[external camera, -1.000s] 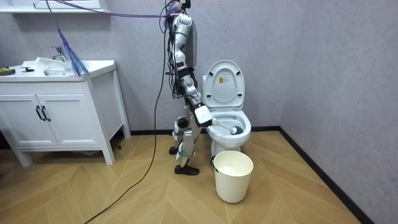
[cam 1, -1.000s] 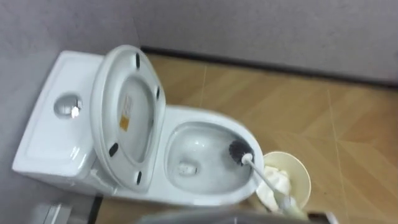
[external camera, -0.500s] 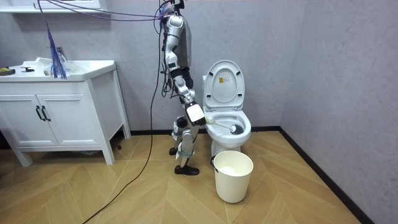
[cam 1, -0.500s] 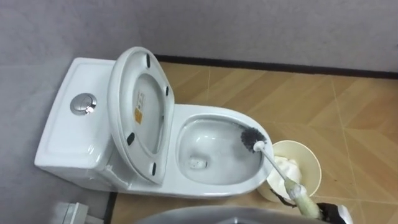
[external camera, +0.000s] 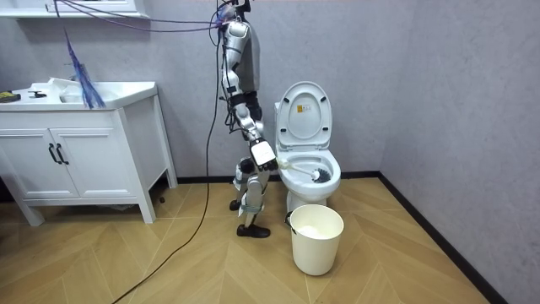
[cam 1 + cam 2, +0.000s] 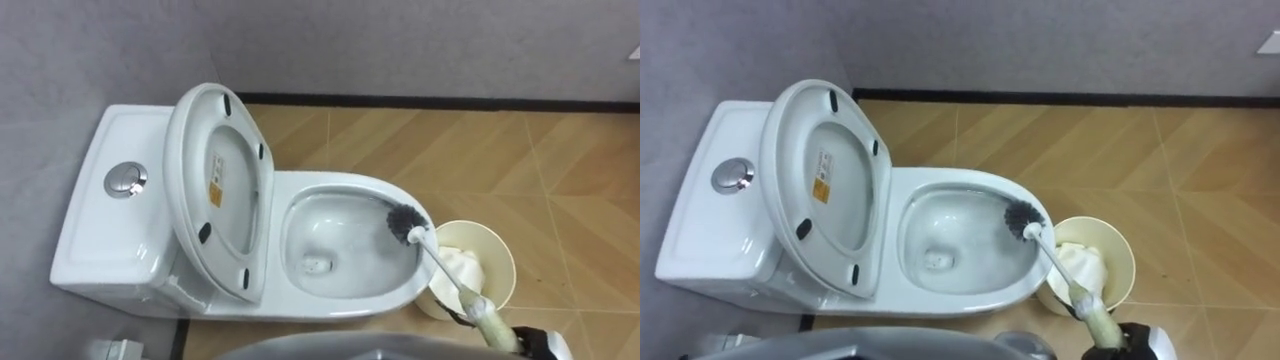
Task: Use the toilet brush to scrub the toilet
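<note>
- White toilet, seat lid raised against its tank.
- Toilet brush: bristles inside the toilet bowl, at the end farthest from the tank.
- Right robot hand is curled round the brush handle, beside the toilet.

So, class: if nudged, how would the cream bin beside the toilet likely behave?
The bin looks thin-walled with only crumpled white contents, so probably light. On the smooth floor it would likely slide; narrower at the base, it might tip.

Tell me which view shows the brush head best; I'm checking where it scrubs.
Left eye view: the brush head shows large against the bowl's front inner wall. The right eye view shows nearly the same; the room view shows it far smaller.
</note>
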Controlling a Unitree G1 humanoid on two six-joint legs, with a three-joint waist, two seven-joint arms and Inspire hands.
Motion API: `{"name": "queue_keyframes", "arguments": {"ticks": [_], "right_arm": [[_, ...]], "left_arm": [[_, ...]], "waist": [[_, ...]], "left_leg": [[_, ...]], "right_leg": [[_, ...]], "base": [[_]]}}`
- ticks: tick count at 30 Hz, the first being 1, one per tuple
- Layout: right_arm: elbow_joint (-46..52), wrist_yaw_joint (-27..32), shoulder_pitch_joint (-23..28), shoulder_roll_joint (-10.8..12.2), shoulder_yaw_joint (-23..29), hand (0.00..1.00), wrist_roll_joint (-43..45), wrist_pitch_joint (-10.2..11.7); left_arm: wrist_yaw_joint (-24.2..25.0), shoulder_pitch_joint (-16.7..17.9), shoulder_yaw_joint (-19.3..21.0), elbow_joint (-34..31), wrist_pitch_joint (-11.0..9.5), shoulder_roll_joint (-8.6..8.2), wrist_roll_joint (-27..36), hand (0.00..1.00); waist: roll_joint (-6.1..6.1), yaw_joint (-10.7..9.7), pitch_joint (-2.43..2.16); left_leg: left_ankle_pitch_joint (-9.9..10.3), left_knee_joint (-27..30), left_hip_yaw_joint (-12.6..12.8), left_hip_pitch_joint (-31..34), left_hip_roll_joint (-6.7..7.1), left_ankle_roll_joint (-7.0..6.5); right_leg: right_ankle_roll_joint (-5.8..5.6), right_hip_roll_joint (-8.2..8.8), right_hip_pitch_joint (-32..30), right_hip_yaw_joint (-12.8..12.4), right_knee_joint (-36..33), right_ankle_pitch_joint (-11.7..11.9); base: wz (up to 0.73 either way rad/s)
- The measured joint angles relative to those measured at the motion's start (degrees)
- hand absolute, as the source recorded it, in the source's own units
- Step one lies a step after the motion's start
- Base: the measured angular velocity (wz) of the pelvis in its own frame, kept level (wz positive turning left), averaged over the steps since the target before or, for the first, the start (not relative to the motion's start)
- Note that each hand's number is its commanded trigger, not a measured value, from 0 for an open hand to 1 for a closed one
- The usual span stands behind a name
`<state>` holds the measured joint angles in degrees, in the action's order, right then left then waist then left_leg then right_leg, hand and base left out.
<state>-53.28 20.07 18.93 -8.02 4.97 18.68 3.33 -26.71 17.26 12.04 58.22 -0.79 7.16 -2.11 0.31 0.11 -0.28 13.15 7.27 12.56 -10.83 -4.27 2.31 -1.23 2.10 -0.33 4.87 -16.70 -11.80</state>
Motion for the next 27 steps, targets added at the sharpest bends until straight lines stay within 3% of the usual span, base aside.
{"name": "queue_keyframes", "arguments": {"ticks": [8, 11, 27], "right_arm": [[0.1, 2.7, 0.0, 0.1, 0.0, 1.0, 2.0, 2.3], [0.1, 3.1, -0.1, 0.1, 0.0, 1.0, 2.0, 3.0], [-0.8, 4.9, -0.1, 1.1, 0.0, 1.0, 1.6, 3.2]], "left_arm": [[1.5, -0.3, -2.4, 0.1, -1.2, 0.09, -0.6, 0.0], [2.9, -1.1, -2.9, 0.4, -1.2, 0.34, -0.8, 0.0], [4.8, -1.7, -5.5, 0.4, -1.2, 0.72, -0.9, 0.0]], "waist": [[0.07, -1.5, 0.09], [-0.38, -1.6, 0.43], [-0.12, -2.0, 0.51]], "left_leg": [[0.2, -0.5, 1.0, 0.1, -0.16, 0.04], [0.2, -0.5, 1.3, 0.2, -0.12, 0.04], [0.2, 0.0, 1.7, 0.1, -0.11, 0.05]], "right_leg": [[0.07, -0.34, -0.6, -0.5, 0.0, 0.1], [0.06, -0.32, -0.7, -0.8, 0.1, 0.1], [-0.1, -0.42, -0.6, -1.2, 1.2, 0.3]], "base": [[-0.07], [-0.04], [-0.01]]}}
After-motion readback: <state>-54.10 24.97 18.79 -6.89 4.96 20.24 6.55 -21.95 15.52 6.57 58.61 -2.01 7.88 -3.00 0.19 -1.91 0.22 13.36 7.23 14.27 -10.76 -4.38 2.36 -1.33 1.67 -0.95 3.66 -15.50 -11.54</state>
